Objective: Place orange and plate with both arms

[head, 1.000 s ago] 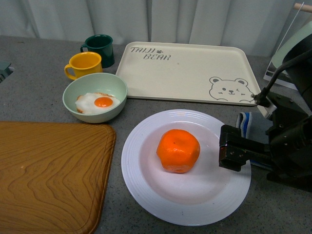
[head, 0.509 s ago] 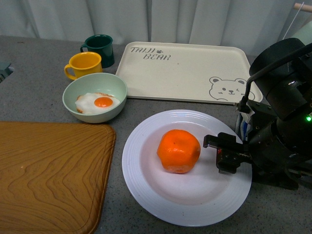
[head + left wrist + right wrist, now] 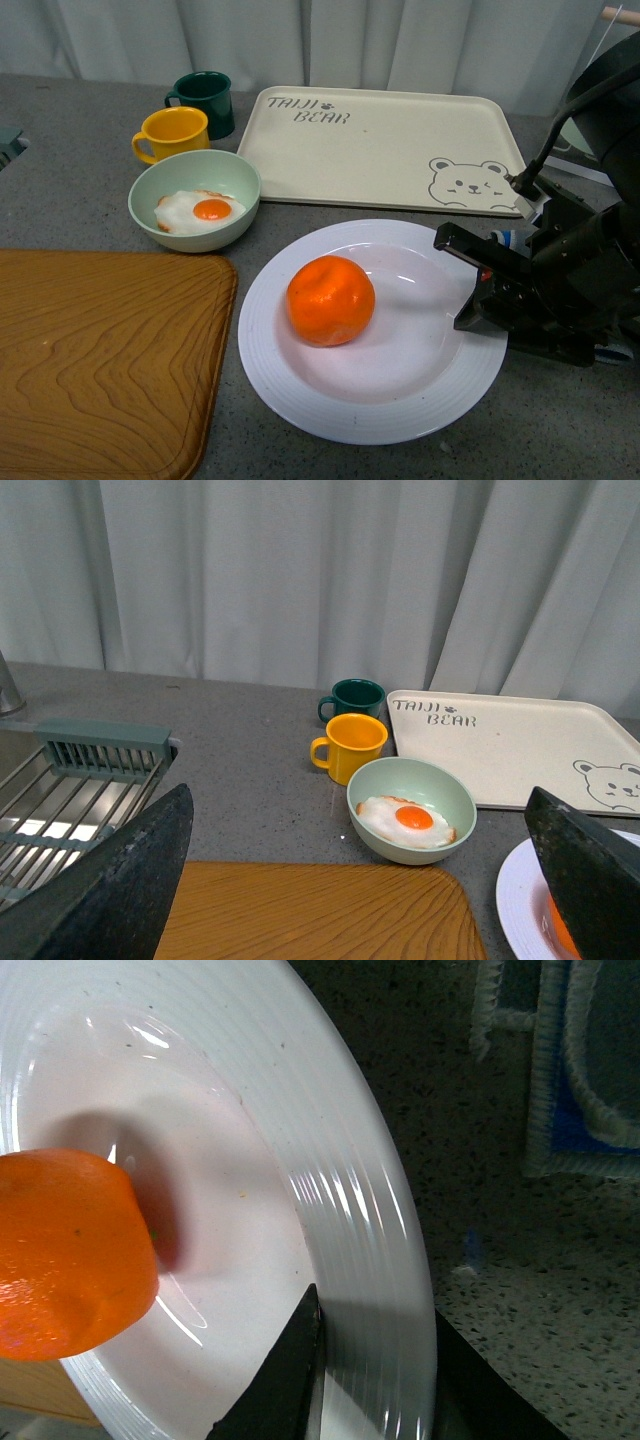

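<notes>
On the left side, my left gripper (image 3: 358, 805) hangs spread wide, well away from the action. The orange (image 3: 330, 300) sits a bit left of centre in the white plate (image 3: 300, 400). My right gripper (image 3: 455, 282) is the near one, pinching the plate's right rim, so the orange lies to its left.

Glossy plate (image 3: 290, 385); dimpled orange (image 3: 330, 300).

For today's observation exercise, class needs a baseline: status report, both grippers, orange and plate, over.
Left gripper open, empty. Right gripper shut on plate rim. Orange on plate, clear of fingers. Striped cloth beside right gripper, off the plate.
</notes>
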